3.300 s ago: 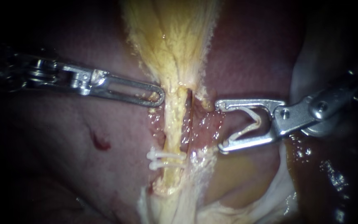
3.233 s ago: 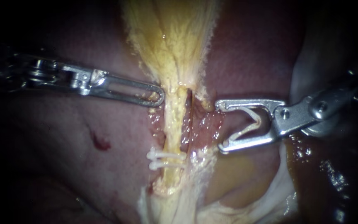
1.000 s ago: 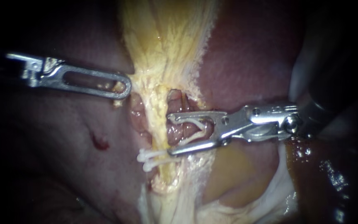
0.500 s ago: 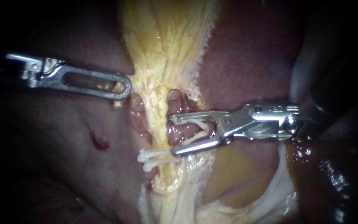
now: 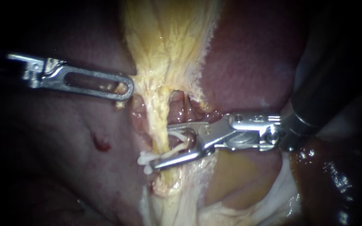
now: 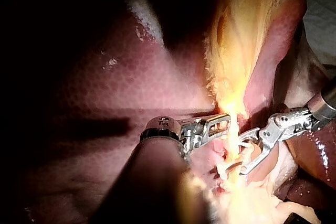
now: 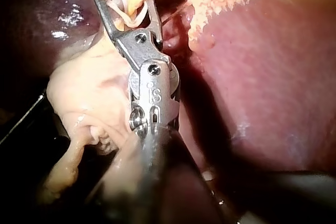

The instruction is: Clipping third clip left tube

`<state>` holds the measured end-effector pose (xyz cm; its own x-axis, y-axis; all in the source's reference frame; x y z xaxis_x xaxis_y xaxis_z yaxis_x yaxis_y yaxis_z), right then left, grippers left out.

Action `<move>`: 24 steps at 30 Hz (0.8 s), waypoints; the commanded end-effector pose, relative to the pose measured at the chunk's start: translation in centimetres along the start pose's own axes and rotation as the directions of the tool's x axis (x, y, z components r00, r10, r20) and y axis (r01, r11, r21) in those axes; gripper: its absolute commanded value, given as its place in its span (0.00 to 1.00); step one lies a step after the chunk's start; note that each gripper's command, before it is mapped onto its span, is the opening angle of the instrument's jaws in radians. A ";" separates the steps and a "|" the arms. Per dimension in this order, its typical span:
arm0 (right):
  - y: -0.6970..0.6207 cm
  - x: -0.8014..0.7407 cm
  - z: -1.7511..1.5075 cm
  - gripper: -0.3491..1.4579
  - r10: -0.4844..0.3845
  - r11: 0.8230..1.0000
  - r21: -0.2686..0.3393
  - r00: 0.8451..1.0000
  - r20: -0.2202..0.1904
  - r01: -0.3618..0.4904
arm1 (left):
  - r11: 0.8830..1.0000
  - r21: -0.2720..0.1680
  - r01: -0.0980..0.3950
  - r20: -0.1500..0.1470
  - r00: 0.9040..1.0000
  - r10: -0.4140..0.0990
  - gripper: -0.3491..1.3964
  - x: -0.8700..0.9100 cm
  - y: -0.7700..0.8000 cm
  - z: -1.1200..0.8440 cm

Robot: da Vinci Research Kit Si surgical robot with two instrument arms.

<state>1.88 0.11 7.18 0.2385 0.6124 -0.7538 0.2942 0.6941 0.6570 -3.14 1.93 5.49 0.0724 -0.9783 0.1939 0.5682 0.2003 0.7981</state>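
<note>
The left tube is a pale yellow strand running down from the gallbladder. Two white clips sit across its lower part. My right instrument holds an open white clip between its jaws, which stand one on each side of the left tube just above those two clips. The right wrist view shows the same instrument with the yellow strand between its tips. My left instrument is shut on the yellow tissue at the gallbladder's edge, holding it to the left; it also shows in its own view.
Dark red liver surrounds the field on both sides, with a small bleeding spot on its left. Pink tissue lies exposed right of the tube. Pale fatty tissue lies under my right instrument's shaft.
My right instrument has moved left and its jaws now straddle the left tube, with a narrower gap than half a second ago. My left instrument, pulled left earlier, holds still.
</note>
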 end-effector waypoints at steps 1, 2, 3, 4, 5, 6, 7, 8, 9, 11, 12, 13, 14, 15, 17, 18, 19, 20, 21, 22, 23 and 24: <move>0.00 0.01 0.02 0.46 0.001 1.000 0.004 1.000 -0.006 -0.001 | 1.000 0.000 0.000 0.000 1.000 0.000 0.00 0.00 0.00 0.00; 0.00 0.01 0.04 0.46 0.004 1.000 0.011 1.000 -0.015 -0.004 | 1.000 0.000 0.000 0.000 1.000 0.000 0.00 0.00 0.00 0.01; 0.01 0.02 0.06 0.46 0.007 1.000 0.018 1.000 -0.024 -0.007 | 1.000 0.000 0.001 0.000 1.000 -0.001 0.00 0.00 0.00 0.01; 0.01 0.03 0.08 0.46 0.012 1.000 0.024 0.999 -0.030 -0.011 | 1.000 0.000 0.001 0.000 1.000 -0.001 0.00 0.00 0.00 0.01; 0.02 0.03 0.09 0.46 0.010 1.000 0.028 0.999 -0.036 -0.009 | 1.000 0.000 0.001 0.000 1.000 -0.001 0.00 -0.01 0.00 0.02; 0.02 0.04 0.11 0.46 0.015 0.999 0.031 0.999 -0.041 -0.013 | 1.000 0.000 0.001 0.000 1.000 -0.001 0.00 -0.01 0.00 0.02; 0.03 0.04 0.12 0.46 0.014 0.999 0.033 0.999 -0.047 -0.012 | 1.000 -0.001 0.001 0.000 1.000 -0.001 0.00 -0.01 0.00 0.02; 0.03 0.05 0.13 0.46 0.013 0.999 0.037 0.998 -0.053 -0.011 | 1.000 -0.001 0.001 0.000 1.000 -0.001 0.00 -0.01 0.00 0.02; 0.04 0.05 0.14 0.46 0.018 0.999 0.041 0.998 -0.062 -0.015 | 1.000 -0.001 0.001 0.000 1.000 -0.001 0.00 -0.01 -0.01 0.02; 0.05 0.06 0.16 0.46 0.027 0.998 0.051 0.997 -0.073 -0.023 | 1.000 -0.001 0.001 0.000 1.000 -0.001 0.00 -0.01 0.00 0.03; 0.05 0.06 0.17 0.46 0.025 0.998 0.057 0.996 -0.082 -0.021 | 1.000 -0.001 0.001 0.000 1.000 -0.001 0.00 -0.01 0.00 0.03; 0.06 0.06 0.18 0.46 0.030 0.998 0.061 0.996 -0.087 -0.025 | 1.000 -0.001 0.001 0.000 1.000 -0.001 0.00 -0.01 0.00 0.03; 0.06 0.07 0.19 0.46 0.030 0.998 0.062 0.995 -0.093 -0.024 | 1.000 -0.001 0.001 0.000 1.000 -0.001 0.00 -0.01 0.00 0.03; 0.07 0.07 0.21 0.46 0.030 0.998 0.062 0.994 -0.102 -0.024 | 1.000 -0.001 0.001 0.000 1.000 -0.001 0.00 -0.01 0.00 0.03; 0.08 0.08 0.23 0.46 0.032 0.998 0.063 0.994 -0.108 -0.026 | 1.000 -0.001 0.001 0.001 1.000 -0.001 0.00 -0.01 0.00 0.04; 0.09 0.08 0.24 0.46 0.039 0.997 0.067 0.993 -0.113 -0.031 | 1.000 -0.001 0.001 0.001 1.000 -0.001 0.00 -0.01 0.00 0.04; 0.10 0.08 0.25 0.46 0.043 0.997 0.069 0.992 -0.116 -0.035 | 1.000 -0.001 0.001 0.001 1.000 -0.001 0.00 -0.01 0.00 0.04; 0.10 0.08 0.26 0.46 0.044 0.997 0.070 0.992 -0.118 -0.035 | 1.000 -0.001 0.001 0.001 1.000 -0.001 0.00 -0.02 0.00 0.05; 0.11 0.09 0.27 0.46 0.050 0.997 0.072 0.991 -0.123 -0.041 | 1.000 -0.001 0.001 0.001 1.000 -0.001 0.00 -0.02 0.00 0.05; 0.12 0.09 0.28 0.46 0.056 0.996 0.074 0.990 -0.129 -0.047 | 1.000 -0.001 0.001 0.001 1.000 -0.001 0.00 -0.02 0.00 0.05; 0.12 0.09 0.29 0.46 0.057 0.996 0.076 0.990 -0.130 -0.047 | 1.000 -0.001 0.001 0.001 1.000 -0.001 0.00 -0.02 0.00 0.05; 0.13 0.10 0.30 0.46 0.056 0.996 0.078 0.990 -0.130 -0.046 | 1.000 -0.001 0.001 0.001 1.000 -0.001 0.00 -0.02 0.00 0.05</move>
<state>2.22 0.15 7.19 0.1296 0.6980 -0.7043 0.3574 0.6297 0.6898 -3.19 1.95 5.51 0.0711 -0.9785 0.1937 0.5690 0.1993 0.7978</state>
